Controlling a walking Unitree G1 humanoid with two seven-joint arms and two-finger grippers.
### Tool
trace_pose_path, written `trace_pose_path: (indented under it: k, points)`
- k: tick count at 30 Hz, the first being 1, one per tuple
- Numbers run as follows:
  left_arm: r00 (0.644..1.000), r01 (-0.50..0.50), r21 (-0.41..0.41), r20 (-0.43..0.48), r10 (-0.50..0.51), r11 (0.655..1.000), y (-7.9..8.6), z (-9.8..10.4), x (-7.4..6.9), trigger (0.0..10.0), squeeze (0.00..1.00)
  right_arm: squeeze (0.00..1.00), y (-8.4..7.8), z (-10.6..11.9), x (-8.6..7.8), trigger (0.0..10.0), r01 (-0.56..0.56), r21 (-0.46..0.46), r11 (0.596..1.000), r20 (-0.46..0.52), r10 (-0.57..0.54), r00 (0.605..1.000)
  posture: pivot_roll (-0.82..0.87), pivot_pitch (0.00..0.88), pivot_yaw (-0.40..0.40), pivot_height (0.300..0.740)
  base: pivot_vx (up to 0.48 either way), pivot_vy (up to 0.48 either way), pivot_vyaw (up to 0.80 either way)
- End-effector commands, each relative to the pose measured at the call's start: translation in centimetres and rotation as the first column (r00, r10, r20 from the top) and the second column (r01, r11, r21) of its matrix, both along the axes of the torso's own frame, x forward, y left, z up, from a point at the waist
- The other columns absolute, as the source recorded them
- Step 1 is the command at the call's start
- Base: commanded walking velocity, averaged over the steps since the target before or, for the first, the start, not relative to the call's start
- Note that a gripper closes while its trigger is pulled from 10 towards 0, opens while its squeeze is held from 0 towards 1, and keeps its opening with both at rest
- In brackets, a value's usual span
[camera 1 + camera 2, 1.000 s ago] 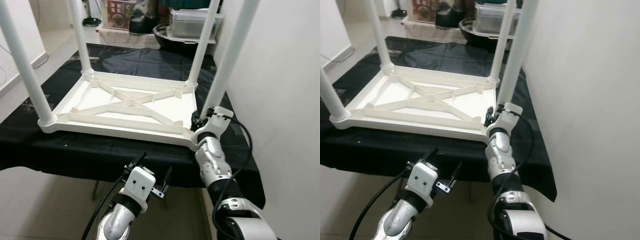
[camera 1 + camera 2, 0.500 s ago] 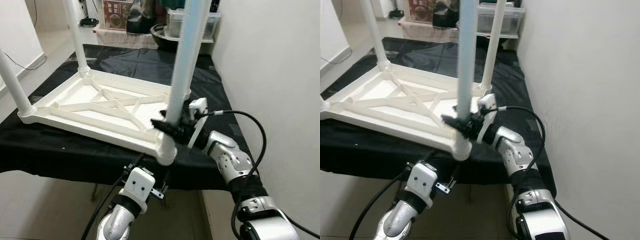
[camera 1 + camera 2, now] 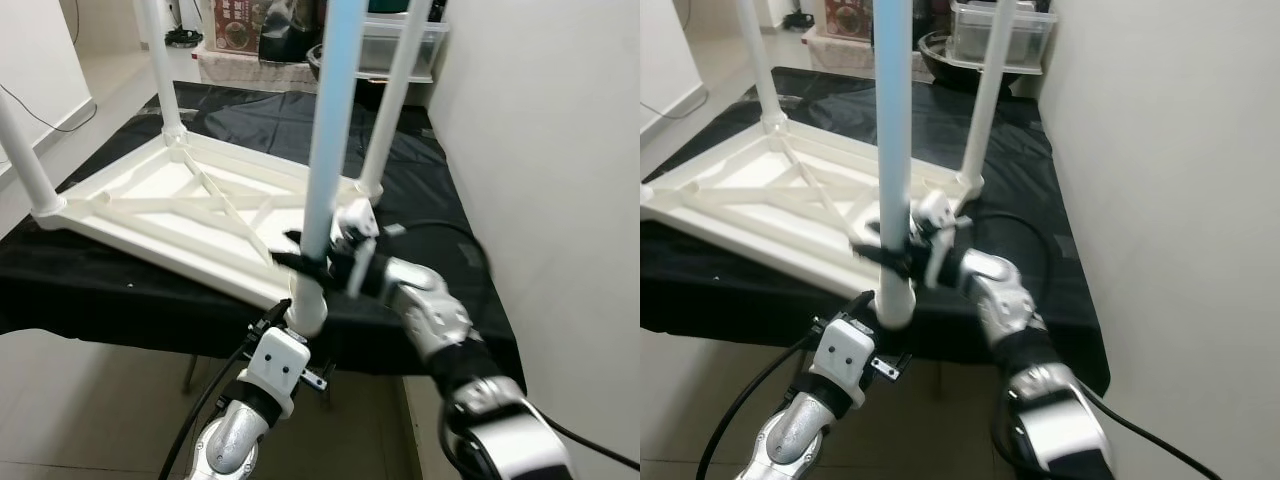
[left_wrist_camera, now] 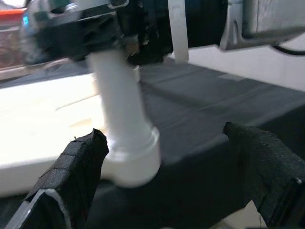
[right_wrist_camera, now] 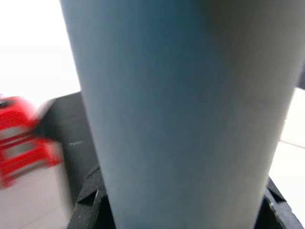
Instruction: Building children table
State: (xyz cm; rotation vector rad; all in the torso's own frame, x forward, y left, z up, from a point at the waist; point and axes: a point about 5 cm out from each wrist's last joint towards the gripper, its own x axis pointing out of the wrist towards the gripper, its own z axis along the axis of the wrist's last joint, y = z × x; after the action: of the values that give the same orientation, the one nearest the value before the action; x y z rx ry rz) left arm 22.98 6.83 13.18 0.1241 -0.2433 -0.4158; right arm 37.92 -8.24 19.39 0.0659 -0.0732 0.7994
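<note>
A white plastic children's table lies upside down on a black-covered table, its legs pointing up. My right gripper is shut on the near right leg, low down, just above its socket. In the right wrist view that leg is blurred and very close, with a black fingertip at either side. The leg's corner socket juts past the front edge of the black table. My left gripper hangs open just below and in front of that corner, touching nothing.
A white wall runs close along the right side. At the back stand a clear storage box, a dark bowl and printed boxes. Pale floor lies to the left, and more below the front edge.
The upturned table has swung, its near right corner moving left and out over the front edge. My right gripper went with the leg it holds. The left gripper has stayed put.
</note>
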Motion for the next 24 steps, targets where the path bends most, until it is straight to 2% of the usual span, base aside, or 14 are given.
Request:
trace_pose_path:
  k: [1,3,4,5,6,7,10,17,18,19,20,22,23,24]
  points:
    - [1.0,-0.001,0.013,-0.025,0.002,1.0,0.1,-0.6,0.0,10.0,0.0,0.0,-2.9,-0.9,1.3,0.0,0.347,0.051,0.937,-0.09,-0.342,0.936,0.11,0.082,-0.085,0.74,0.0,0.0,0.0]
    - [1.0,0.0,0.014,-0.027,0.0,1.0,0.1,-0.6,0.0,10.0,0.0,0.0,-6.3,-1.2,1.8,0.0,0.694,0.05,0.718,-0.163,-0.68,0.715,0.1,0.078,-0.084,0.74,0.0,0.0,0.0]
    - [1.0,0.0,0.014,-0.027,0.0,1.0,0.1,-0.6,0.0,10.0,0.0,0.0,-6.3,-1.2,1.8,0.0,0.694,0.05,0.718,-0.163,-0.68,0.715,0.1,0.078,-0.084,0.74,0.0,0.0,0.0]
    - [1.0,0.001,0.014,-0.027,-0.001,1.0,0.1,-0.6,-0.1,10.0,0.0,0.0,-7.7,-1.6,1.6,0.0,0.798,0.04,0.601,-0.181,-0.781,0.598,0.11,0.078,-0.084,0.74,0.0,0.0,0.0]
    - [1.0,0.001,0.014,-0.027,-0.001,1.0,0.1,-0.6,-0.1,10.0,0.0,0.0,-7.7,-1.6,1.6,0.0,0.798,0.04,0.601,-0.181,-0.781,0.598,0.11,0.078,-0.084,0.74,0.0,0.0,0.0]
    - [1.0,0.001,0.015,-0.028,-0.001,1.0,0.1,-0.7,-0.1,10.0,0.0,0.0,-9.2,-2.2,0.7,0.0,0.901,0.033,0.433,-0.209,-0.879,0.43,0.11,0.075,-0.087,0.74,0.0,0.0,0.0]
    - [1.0,0.0,0.015,-0.028,0.0,1.0,0.1,-0.7,-0.1,10.0,0.0,0.0,-9.5,-2.9,0.0,0.0,0.945,0.032,0.326,-0.254,-0.912,0.323,0.1,0.075,-0.086,0.74,0.0,0.0,0.0]
    - [1.0,0.0,0.016,-0.029,0.0,1.0,0.1,-0.8,-0.1,10.0,0.0,0.0,-8.1,-3.5,-0.2,0.0,0.938,0.039,0.345,-0.307,-0.889,0.34,0.1,0.071,-0.086,0.74,0.0,0.0,0.0]
    - [1.0,0.001,0.016,-0.03,0.0,1.0,0.1,-0.8,-0.1,10.0,0.0,0.0,-7.2,-3.6,0.0,10.0,0.929,0.031,0.368,-0.304,-0.882,0.359,0.11,0.069,-0.087,0.74,0.0,0.0,0.0]
    - [1.0,0.001,0.016,-0.03,0.0,1.0,0.1,-0.8,-0.1,10.0,0.0,1.0,-6.3,-3.3,0.3,10.0,0.901,0.063,0.43,-0.293,-0.855,0.429,0.11,0.068,-0.089,0.74,0.0,0.0,0.0]
    - [1.0,0.0,0.015,-0.029,0.001,1.0,0.1,-0.8,-0.1,10.0,0.0,1.0,-5.3,-2.4,0.8,10.0,0.85,0.129,0.51,-0.255,-0.812,0.525,0.11,0.071,-0.088,0.74,0.0,0.0,0.0]
    - [1.0,-0.001,0.015,-0.029,0.001,1.0,0.1,-0.8,-0.1,10.0,0.0,1.0,-5.0,-1.9,1.0,10.0,0.831,0.16,0.533,-0.239,-0.796,0.556,0.11,0.071,-0.088,0.74,0.0,0.0,0.0]
    - [1.0,-0.002,0.015,-0.028,0.002,1.0,0.1,-0.8,-0.1,10.0,0.0,0.42,-4.9,-1.1,1.3,10.0,0.791,0.208,0.576,-0.221,-0.76,0.612,0.1,0.073,-0.089,0.74,0.0,0.0,0.0]
    - [1.0,-0.002,0.015,-0.028,0.002,1.0,0.1,-0.8,-0.1,10.0,0.0,0.42,-4.9,-1.1,1.3,10.0,0.791,0.208,0.576,-0.221,-0.76,0.612,0.1,0.073,-0.089,0.74,0.0,0.0,0.0]
